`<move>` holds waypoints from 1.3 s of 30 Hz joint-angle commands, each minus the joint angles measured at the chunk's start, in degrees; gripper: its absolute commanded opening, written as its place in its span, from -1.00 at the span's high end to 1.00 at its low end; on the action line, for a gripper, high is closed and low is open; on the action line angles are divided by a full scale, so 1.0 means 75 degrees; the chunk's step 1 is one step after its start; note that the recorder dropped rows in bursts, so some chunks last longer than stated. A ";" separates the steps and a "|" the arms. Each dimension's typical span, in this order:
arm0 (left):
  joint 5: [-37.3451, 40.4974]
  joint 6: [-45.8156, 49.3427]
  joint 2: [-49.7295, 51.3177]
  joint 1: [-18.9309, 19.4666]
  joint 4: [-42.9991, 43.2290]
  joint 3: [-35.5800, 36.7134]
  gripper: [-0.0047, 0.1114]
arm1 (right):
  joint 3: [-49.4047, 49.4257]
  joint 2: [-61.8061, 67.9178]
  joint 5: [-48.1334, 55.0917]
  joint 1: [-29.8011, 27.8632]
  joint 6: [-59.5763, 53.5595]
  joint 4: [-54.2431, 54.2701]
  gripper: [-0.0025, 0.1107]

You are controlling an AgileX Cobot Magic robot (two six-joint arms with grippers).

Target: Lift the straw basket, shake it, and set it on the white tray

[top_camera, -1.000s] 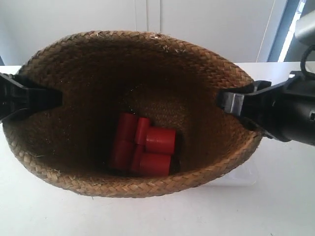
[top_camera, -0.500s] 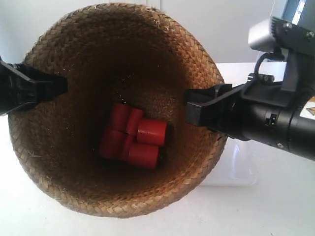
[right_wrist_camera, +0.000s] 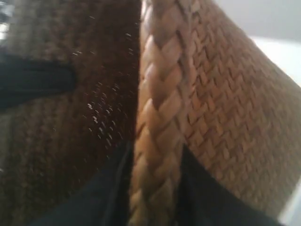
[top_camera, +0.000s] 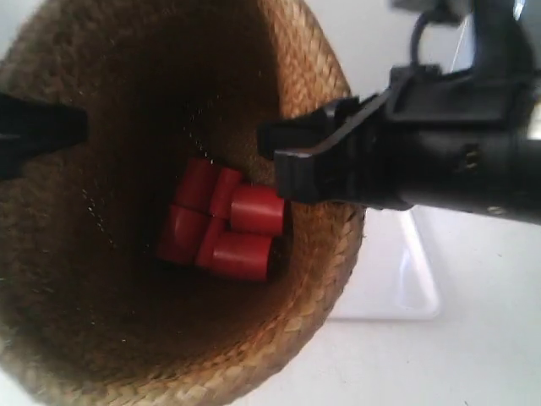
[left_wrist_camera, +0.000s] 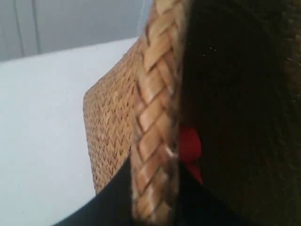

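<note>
The straw basket point(top_camera: 325, 72) hangs in the air close under the exterior camera, its dark woven inside filling most of that view. Several red cylinders point(top_camera: 224, 224) lie on its bottom. The arm at the exterior view's left point(top_camera: 38, 127) and the arm at the exterior view's right point(top_camera: 292, 161) each pinch the rim on opposite sides. My left gripper point(left_wrist_camera: 155, 188) is shut on the braided rim point(left_wrist_camera: 157, 94), one finger inside and one outside. My right gripper point(right_wrist_camera: 155, 181) is shut on the rim point(right_wrist_camera: 160, 94) the same way. The white tray point(top_camera: 397, 288) lies on the table beyond the basket, partly hidden.
A white tabletop point(top_camera: 473, 355) surrounds the tray. A pale wall point(left_wrist_camera: 70, 19) stands behind the table. A red cylinder point(left_wrist_camera: 190, 143) shows inside the basket in the left wrist view. The opposite black finger point(right_wrist_camera: 35, 80) shows across the basket in the right wrist view.
The basket has come up toward the exterior camera and looks larger. The arm at that view's right moved inward and up, squeezing the rim narrower. The red cylinders shifted slightly.
</note>
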 commanded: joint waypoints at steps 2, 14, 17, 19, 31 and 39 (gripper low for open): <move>-0.0879 0.0213 -0.0813 -0.0367 -0.0157 0.0491 0.92 | 0.0434 -0.0185 -0.1916 0.0710 -0.0191 -0.0533 0.96; -0.2314 0.0497 0.0216 -0.0367 0.0202 0.0834 0.92 | 0.0847 0.0632 -0.1968 -0.0498 -0.0493 -0.0129 0.96; -0.2465 0.0497 0.0220 -0.0367 0.0202 0.0834 0.92 | 0.0860 0.0612 -0.1356 -0.1006 -0.0538 -0.0129 0.96; -0.2587 0.0497 0.0220 -0.0367 0.0202 0.0834 0.92 | 0.0875 0.0600 -0.1100 -0.1630 -0.0538 -0.0129 0.96; -0.2479 0.0481 0.1066 -0.0394 -0.0044 0.0602 0.92 | 0.0471 0.0172 0.1334 -0.2598 0.3326 -0.3938 0.96; -0.2790 0.0224 0.1294 -0.0815 -0.0125 0.0628 0.92 | 0.0551 -0.0083 0.0414 -0.1469 0.5350 -0.5447 0.96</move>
